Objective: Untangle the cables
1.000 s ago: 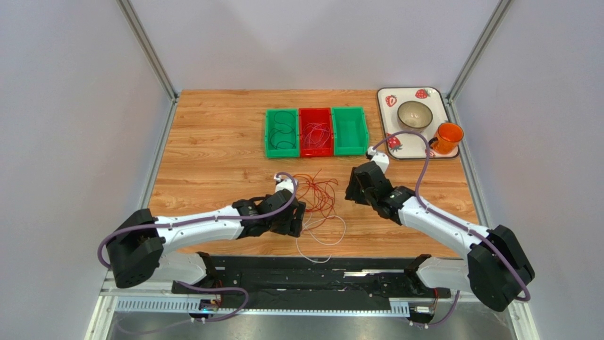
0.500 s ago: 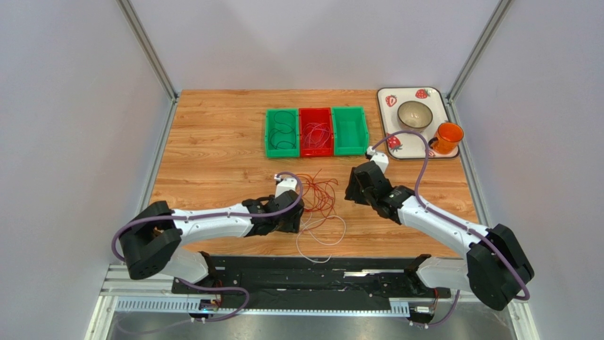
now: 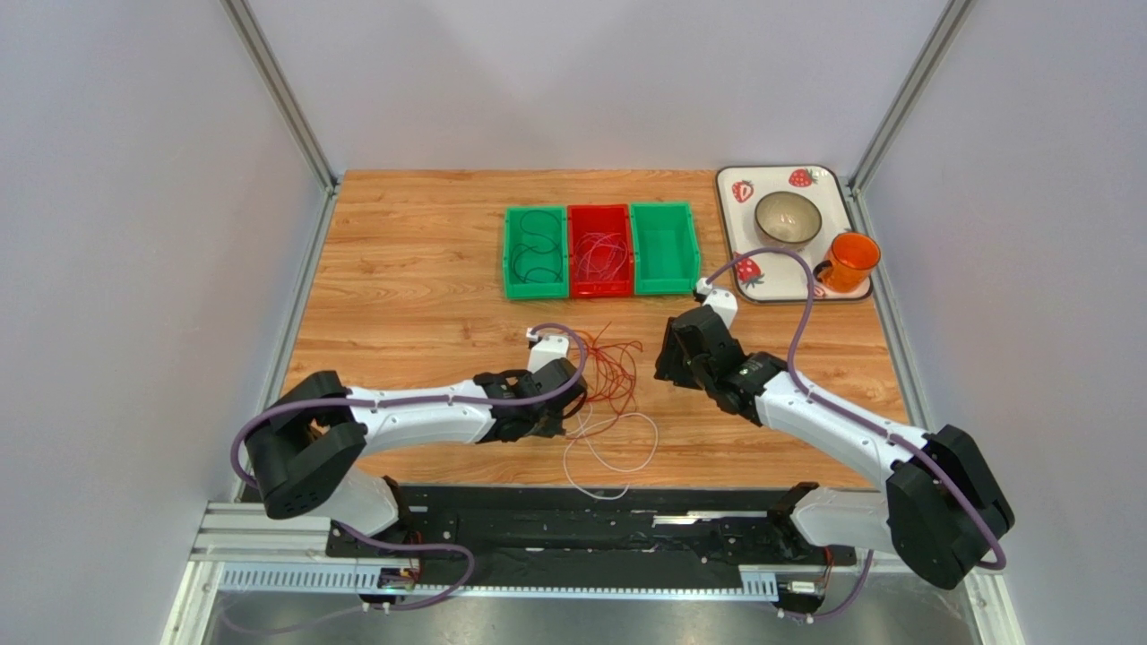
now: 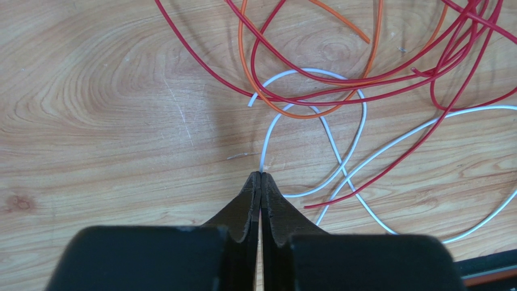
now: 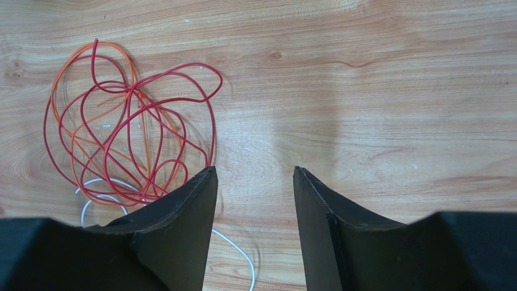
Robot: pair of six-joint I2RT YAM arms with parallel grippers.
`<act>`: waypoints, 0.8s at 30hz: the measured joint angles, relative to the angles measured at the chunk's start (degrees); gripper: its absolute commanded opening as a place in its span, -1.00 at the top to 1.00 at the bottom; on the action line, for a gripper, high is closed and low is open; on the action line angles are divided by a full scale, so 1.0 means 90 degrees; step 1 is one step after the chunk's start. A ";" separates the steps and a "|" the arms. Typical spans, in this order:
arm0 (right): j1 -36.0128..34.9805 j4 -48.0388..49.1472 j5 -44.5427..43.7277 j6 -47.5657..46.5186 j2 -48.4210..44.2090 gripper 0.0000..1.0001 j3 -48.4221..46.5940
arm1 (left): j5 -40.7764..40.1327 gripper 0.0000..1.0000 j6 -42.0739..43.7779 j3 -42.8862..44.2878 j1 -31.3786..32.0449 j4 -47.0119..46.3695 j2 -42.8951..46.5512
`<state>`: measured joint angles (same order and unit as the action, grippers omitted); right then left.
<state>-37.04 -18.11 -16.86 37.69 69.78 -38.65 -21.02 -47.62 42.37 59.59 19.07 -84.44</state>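
Note:
A tangle of red cables (image 3: 614, 366) and an orange cable (image 4: 246, 70) lies on the wood in front of the arms. A white cable (image 3: 613, 460) loops toward the near edge. In the left wrist view my left gripper (image 4: 261, 176) is shut, and the white cable (image 4: 267, 133) runs straight into its tips. The gripper sits at the tangle's left side (image 3: 566, 403). My right gripper (image 5: 255, 173) hangs open over bare wood just right of the tangle (image 3: 669, 360), holding nothing. Red cables (image 5: 152, 115) and a bit of white cable (image 5: 243, 251) lie to its left.
Three small bins stand in a row at the back: a green bin (image 3: 513, 251) with a dark coil, a red bin (image 3: 576, 251) with thin wires, and another green bin (image 3: 665, 247). At the back right is a white tray (image 3: 724, 215) with a bowl (image 3: 788, 215) and an orange cup (image 3: 851, 260).
My left arm has slid right to the edge of the tangle and its jaws have shut on the white cable. The right arm has stayed still.

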 measured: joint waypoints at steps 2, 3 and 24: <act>0.0000 0.0000 0.0000 0.0000 0.0000 -0.06 0.0000 | -0.0029 1.00 0.0015 0.0053 0.0000 0.0022 0.0000; 0.0000 0.0000 0.0000 0.0000 0.0000 -0.06 0.0000 | -0.0039 1.00 0.0019 0.0063 0.0000 0.0029 0.0000; 0.0000 0.0000 0.0000 0.0002 0.0000 -0.05 0.0000 | -0.1379 1.00 0.2363 0.4104 0.0000 0.2395 0.3043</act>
<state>-37.04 -18.11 -16.86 37.71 69.78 -38.65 -33.43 -26.35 79.31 59.59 40.62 -57.06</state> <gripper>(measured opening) 0.527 0.008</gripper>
